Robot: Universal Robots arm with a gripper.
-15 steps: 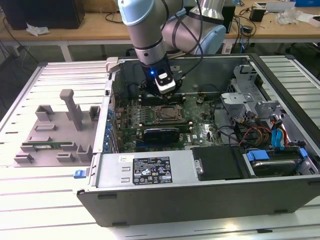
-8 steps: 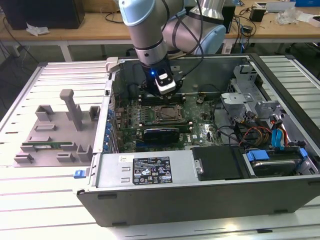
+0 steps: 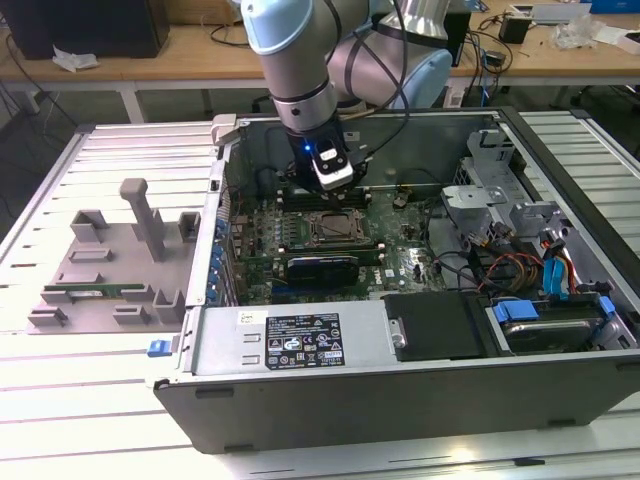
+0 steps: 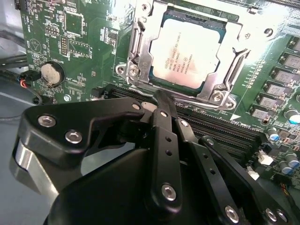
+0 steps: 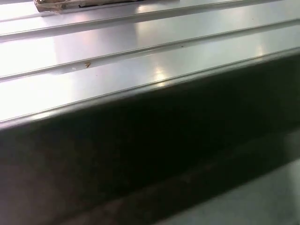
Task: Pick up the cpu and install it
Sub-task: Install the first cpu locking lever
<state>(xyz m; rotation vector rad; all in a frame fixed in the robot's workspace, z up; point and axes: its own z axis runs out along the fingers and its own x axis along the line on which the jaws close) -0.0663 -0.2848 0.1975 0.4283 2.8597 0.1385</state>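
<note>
While the arm hangs over the open computer case (image 3: 300, 345), the end effector (image 3: 333, 182) sits low above the motherboard (image 4: 79, 51). Item: cpu (image 4: 187, 54), silver top, seated flat inside the socket frame (image 4: 136, 51), just beyond the end effector's tip. Item: end effector (image 4: 164, 101), black linkage fingers (image 4: 164, 140) drawn together at the tip, nothing between them, clear of the cpu. Item: coin battery (image 4: 50, 72), off to one side of the socket. Item: grey parts tray (image 3: 110, 265) on the bench (image 3: 100, 400), well apart from the end effector.
</note>
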